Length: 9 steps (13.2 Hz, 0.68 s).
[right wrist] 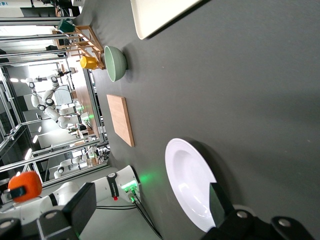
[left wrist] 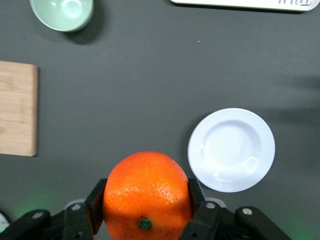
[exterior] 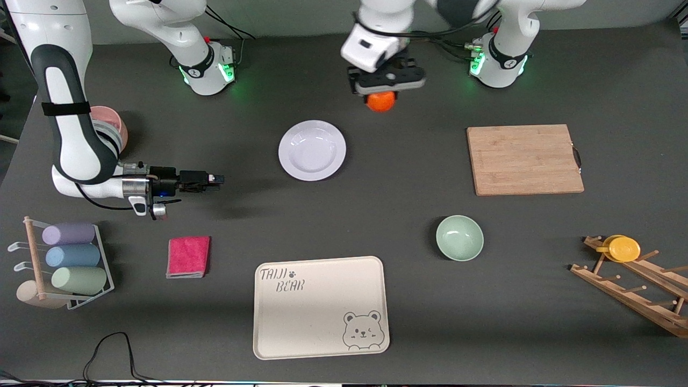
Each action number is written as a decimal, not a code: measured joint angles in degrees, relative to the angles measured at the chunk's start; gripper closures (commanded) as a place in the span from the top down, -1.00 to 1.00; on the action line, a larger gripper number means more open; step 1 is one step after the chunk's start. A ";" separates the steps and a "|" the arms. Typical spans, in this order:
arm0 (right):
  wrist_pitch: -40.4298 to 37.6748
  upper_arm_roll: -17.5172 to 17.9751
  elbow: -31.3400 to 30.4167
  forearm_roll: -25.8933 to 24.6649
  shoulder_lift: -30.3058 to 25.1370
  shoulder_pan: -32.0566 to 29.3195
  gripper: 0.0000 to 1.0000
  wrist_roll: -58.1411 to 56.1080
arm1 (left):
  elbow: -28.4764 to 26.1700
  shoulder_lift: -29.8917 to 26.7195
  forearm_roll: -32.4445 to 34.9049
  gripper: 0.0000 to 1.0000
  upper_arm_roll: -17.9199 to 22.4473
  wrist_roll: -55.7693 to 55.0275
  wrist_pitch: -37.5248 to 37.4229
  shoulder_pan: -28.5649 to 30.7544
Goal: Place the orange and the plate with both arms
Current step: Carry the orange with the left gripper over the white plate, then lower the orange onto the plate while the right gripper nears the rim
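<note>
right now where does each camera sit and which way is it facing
Front view: high across the table, facing both arm bases; shows both arms, the left gripper shut on the small round orange.
Left wrist view: on the left wrist, looking down past the orange at the dark table.
Right wrist view: on the right wrist, sideways along the table; open right gripper by the round white plate.
All three show the plate.

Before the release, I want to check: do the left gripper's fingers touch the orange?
Touching. The left wrist view shows the fingers pressed on both sides of the orange.
</note>
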 measured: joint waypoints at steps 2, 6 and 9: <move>1.10 -0.13 -1.86 0.00 0.17 0.00 1.00 -2.24 | 5.40 9.48 9.36 0.24 0.31 -10.22 0.05 -7.78; 2.36 -0.14 -4.33 0.10 0.88 0.05 1.00 -3.84 | 12.66 26.12 18.37 0.23 6.31 -18.10 2.76 -19.27; 3.76 -0.14 -7.15 2.73 0.93 0.12 1.00 -5.30 | 14.13 32.32 18.80 0.23 13.36 -18.53 9.09 -26.39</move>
